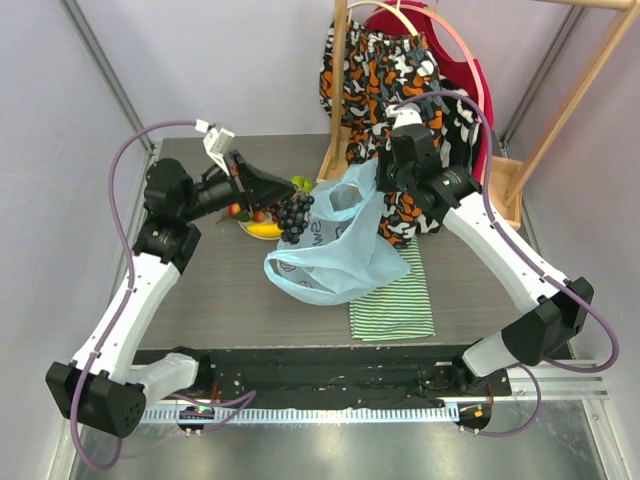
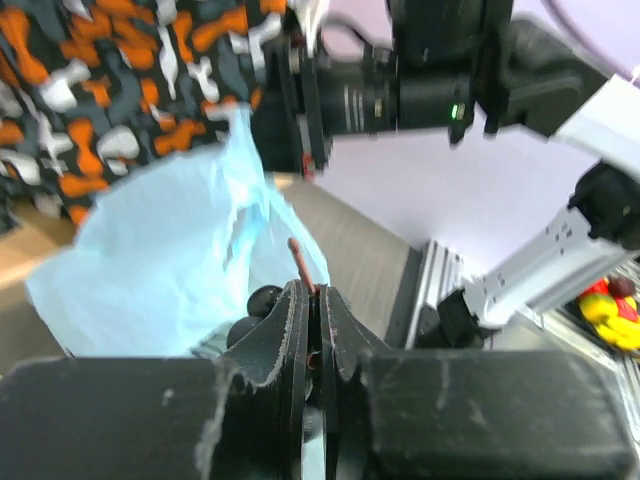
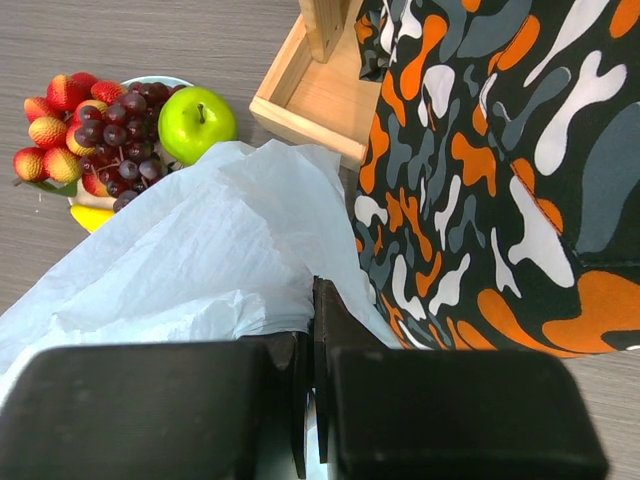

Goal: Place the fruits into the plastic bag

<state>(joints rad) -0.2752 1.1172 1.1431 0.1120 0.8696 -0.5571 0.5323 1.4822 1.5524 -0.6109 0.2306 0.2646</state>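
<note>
Mounting rail (image 1: 330, 378) w/ both arm bases runs along the near edge of the table (image 1: 220, 290). Just past it, rt of centre, a striped cloth (image 1: 395, 300) lies flat. The plastic bag (image 1: 330, 260) overlaps the cloth's left edge, its bottom on the table and its top pulled up. R gripper (image 1: 380, 182) is clamped tight on the bag's upper rim, holding the mouth raised. L gripper (image 2: 312, 295) is pinched on the stem of the grapes (image 1: 293, 217). The bunch hangs by the plate's rt edge, just beside the bag, not inside. Behind: plate (image 1: 245, 228) w/ banana (image 1: 263, 230), strawberries (image 1: 236, 209), apple (image 1: 302, 183). Farthest: wooden rack (image 1: 340, 90) w/ patterned cloth (image 1: 365, 70).
</note>
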